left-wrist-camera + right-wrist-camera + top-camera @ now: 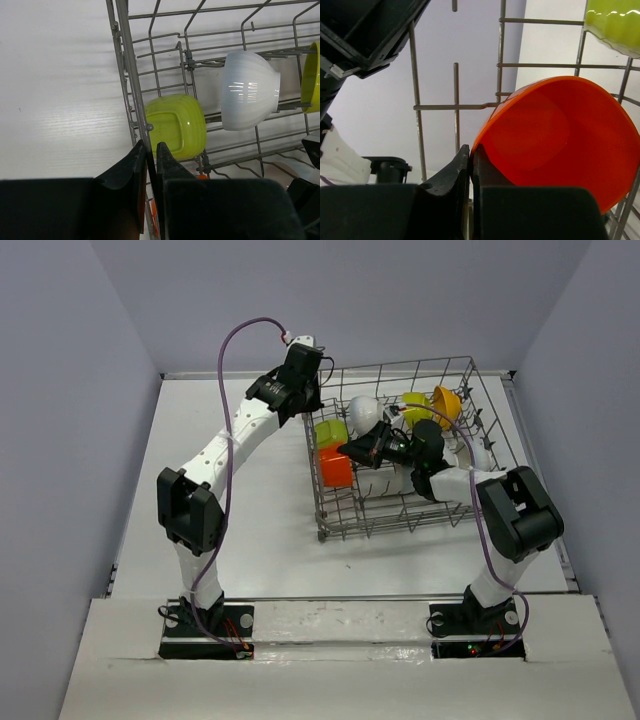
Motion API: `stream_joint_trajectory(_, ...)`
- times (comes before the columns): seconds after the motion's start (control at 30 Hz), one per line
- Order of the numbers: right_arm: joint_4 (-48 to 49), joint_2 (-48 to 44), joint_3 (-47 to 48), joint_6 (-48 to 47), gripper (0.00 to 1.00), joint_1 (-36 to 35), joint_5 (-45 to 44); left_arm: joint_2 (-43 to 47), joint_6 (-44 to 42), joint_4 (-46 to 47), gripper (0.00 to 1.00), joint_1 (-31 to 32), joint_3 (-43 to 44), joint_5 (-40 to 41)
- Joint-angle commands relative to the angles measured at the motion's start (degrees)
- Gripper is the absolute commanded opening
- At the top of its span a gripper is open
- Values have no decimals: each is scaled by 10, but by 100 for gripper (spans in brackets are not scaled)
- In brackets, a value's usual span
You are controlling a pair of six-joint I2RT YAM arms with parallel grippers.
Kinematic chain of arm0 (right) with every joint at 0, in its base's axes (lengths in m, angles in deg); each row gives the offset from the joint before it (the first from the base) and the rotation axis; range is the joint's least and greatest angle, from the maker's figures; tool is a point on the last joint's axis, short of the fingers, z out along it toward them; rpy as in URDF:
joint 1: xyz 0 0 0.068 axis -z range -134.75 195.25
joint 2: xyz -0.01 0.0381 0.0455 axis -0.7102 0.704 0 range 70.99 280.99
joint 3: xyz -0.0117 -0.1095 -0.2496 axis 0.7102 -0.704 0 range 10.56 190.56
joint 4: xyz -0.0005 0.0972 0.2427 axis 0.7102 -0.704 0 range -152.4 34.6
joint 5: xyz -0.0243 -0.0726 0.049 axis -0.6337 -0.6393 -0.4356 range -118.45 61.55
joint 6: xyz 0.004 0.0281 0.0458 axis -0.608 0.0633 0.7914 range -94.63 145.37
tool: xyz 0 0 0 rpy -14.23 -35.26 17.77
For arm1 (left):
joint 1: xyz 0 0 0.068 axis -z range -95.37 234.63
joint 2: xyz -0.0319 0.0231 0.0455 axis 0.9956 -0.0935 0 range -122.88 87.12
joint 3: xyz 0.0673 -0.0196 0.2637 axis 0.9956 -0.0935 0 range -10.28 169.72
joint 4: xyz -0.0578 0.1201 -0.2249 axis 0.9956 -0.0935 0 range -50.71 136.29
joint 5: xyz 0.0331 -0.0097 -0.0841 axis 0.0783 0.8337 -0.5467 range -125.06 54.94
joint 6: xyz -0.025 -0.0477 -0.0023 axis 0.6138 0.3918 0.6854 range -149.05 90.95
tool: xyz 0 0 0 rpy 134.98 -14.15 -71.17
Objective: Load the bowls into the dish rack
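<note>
From above: my left arm stretches forward and to the right, its left gripper (308,405) at the far left corner of the dish rack (400,525). My right arm bends leftward over the rack, with the right gripper (352,452) down inside it, just beside a red-orange bowl (337,468). A lime green bowl (330,432) sits behind that one, then a white bowl (362,410). A second lime green bowl (415,405) and an orange-yellow bowl (447,400) lean at the far side. The rack rests on a white table (230,530), enclosed by pale grey walls.

Left wrist: my fingers are almost together, pinching the top rail of the rack's side wall. The lime green bowl lies on its side inside the rack, base facing me. The white bowl beside it is tipped over too.

Right wrist: my fingers are pressed together. The red-orange bowl stands on edge against the rack wires, hollow towards me, its rim touching my fingertips. I cannot tell if the rim is pinched.
</note>
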Motion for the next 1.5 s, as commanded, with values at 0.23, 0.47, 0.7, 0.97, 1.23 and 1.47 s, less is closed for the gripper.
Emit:
stream_joint_trajectory(0.23,-99,8,56,-80,1,-9,-8,2,-26,38,0,0,51,-3)
stream_joint_trajectory(0.47,-232,-23,81,-175,5,-9,-67,2,-28,36,0,0,53,-2)
stream_joint_trajectory(0.7,-393,-78,120,-302,11,-9,-181,-2,-28,34,0,2,63,-3)
stream_joint_trajectory(0.97,-465,-105,126,-366,10,-9,-267,-4,-27,31,0,3,69,-3)
stream_joint_trajectory(1.23,-487,-116,118,-383,12,-9,-301,-4,-28,29,0,5,73,-1)
stream_joint_trajectory(1.47,-497,-128,109,-388,15,-4,-326,-1,-28,28,0,5,70,4)
